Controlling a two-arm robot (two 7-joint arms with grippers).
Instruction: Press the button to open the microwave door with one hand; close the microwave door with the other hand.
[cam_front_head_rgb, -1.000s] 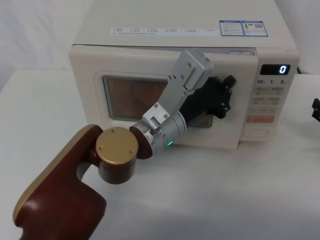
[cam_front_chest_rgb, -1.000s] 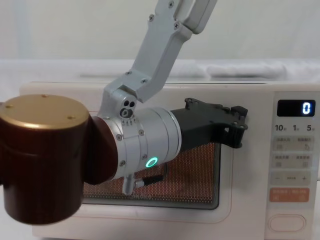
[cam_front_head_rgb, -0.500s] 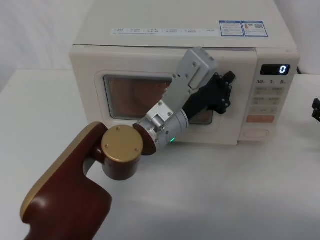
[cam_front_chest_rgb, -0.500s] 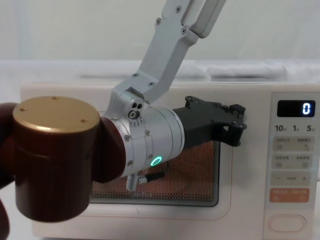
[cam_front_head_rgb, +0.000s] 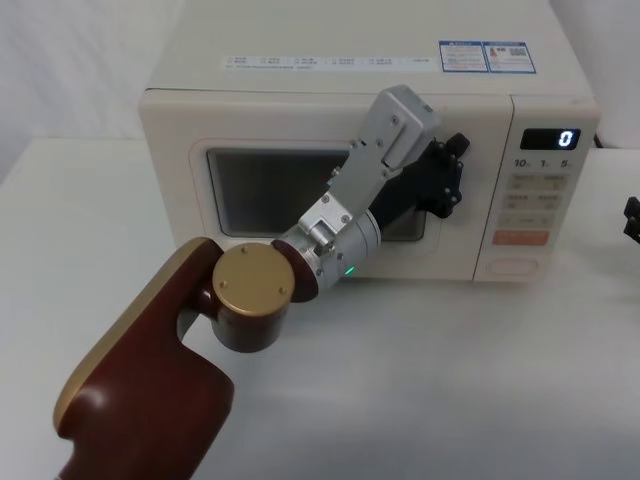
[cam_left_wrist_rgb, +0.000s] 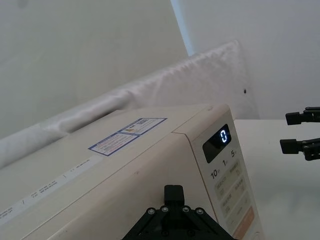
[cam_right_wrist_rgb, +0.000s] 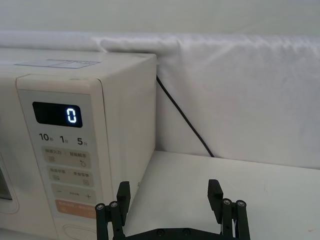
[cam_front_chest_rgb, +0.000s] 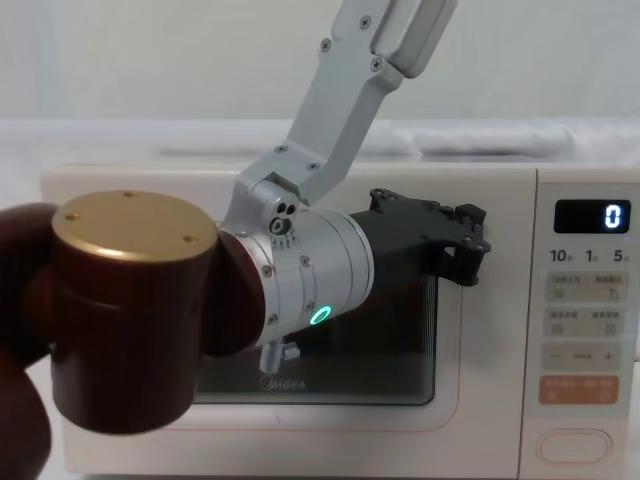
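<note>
Closing step, probably finishing. Left gripper (cam_front_head_rgb: 450, 172) at centre frame, against the microwave door (cam_front_head_rgb: 190, 215)'s right edge; door looks flush; its grip state I cannot tell. Right gripper (cam_right_wrist_rgb: 170, 202), jaws spread and empty, parked lower right beside the button (cam_front_head_rgb: 510, 267). Next: back the left arm away.

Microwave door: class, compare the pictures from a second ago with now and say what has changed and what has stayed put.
The left gripper has pushed the microwave door fully shut against the microwave: the gap along its top edge is gone, and the window, lit orange before, is dark. The arm has moved forward with it. The right gripper stays parked to the right with jaws open; the display reads 0 as before.
</note>
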